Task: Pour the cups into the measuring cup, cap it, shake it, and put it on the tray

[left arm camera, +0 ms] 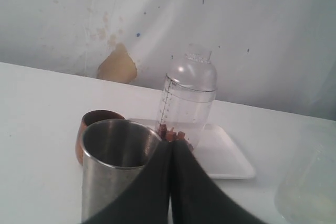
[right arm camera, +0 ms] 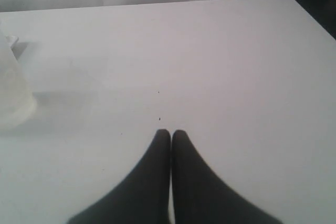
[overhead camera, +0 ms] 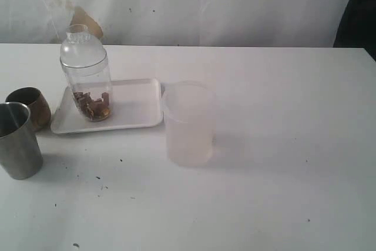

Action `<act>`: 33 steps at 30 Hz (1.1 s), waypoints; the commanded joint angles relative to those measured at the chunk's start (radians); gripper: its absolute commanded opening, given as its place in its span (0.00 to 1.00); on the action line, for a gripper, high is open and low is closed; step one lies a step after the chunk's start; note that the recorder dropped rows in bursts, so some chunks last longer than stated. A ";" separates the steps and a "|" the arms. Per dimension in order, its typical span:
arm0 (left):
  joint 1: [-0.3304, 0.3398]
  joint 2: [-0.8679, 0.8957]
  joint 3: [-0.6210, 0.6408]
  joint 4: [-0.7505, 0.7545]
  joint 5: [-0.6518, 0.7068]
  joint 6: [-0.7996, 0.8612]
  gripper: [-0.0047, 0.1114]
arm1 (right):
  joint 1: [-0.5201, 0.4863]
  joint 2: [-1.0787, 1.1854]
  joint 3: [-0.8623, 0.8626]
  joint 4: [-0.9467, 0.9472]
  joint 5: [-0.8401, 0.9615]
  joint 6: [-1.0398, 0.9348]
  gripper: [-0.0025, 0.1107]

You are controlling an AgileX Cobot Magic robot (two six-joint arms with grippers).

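Measuring cup: clear plastic cylinder [overhead camera: 88, 80] with dome lid [overhead camera: 82, 48] on, brown pieces inside, standing on the flat white tray [overhead camera: 138, 107], toward its 9 o'clock end.
Cups: steel tumbler [overhead camera: 17, 139] and brown cup [overhead camera: 29, 105], off the tray at 8 o'clock.
Left gripper [left arm camera: 170, 145]: fingers pressed together, holding nothing.
Right gripper [right arm camera: 170, 135]: same, over bare table.
Judgement: task looks complete; keep both arms clear of the tray.
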State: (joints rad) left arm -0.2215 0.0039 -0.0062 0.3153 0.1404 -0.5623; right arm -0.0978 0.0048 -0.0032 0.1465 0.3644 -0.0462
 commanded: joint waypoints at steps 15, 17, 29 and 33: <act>0.000 -0.004 0.006 0.016 0.010 0.167 0.04 | -0.002 -0.005 0.003 -0.008 -0.004 0.001 0.02; 0.000 -0.004 0.006 -0.055 0.039 0.267 0.04 | -0.002 -0.005 0.003 -0.008 -0.004 0.001 0.02; 0.112 -0.004 0.006 -0.295 0.074 0.548 0.04 | -0.002 -0.005 0.003 -0.008 -0.004 0.001 0.02; 0.221 -0.004 0.006 -0.334 0.076 0.525 0.04 | -0.002 -0.005 0.003 -0.008 -0.004 0.001 0.02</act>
State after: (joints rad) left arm -0.0588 0.0039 -0.0062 0.0199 0.2156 -0.0300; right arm -0.0978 0.0048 -0.0032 0.1465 0.3644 -0.0462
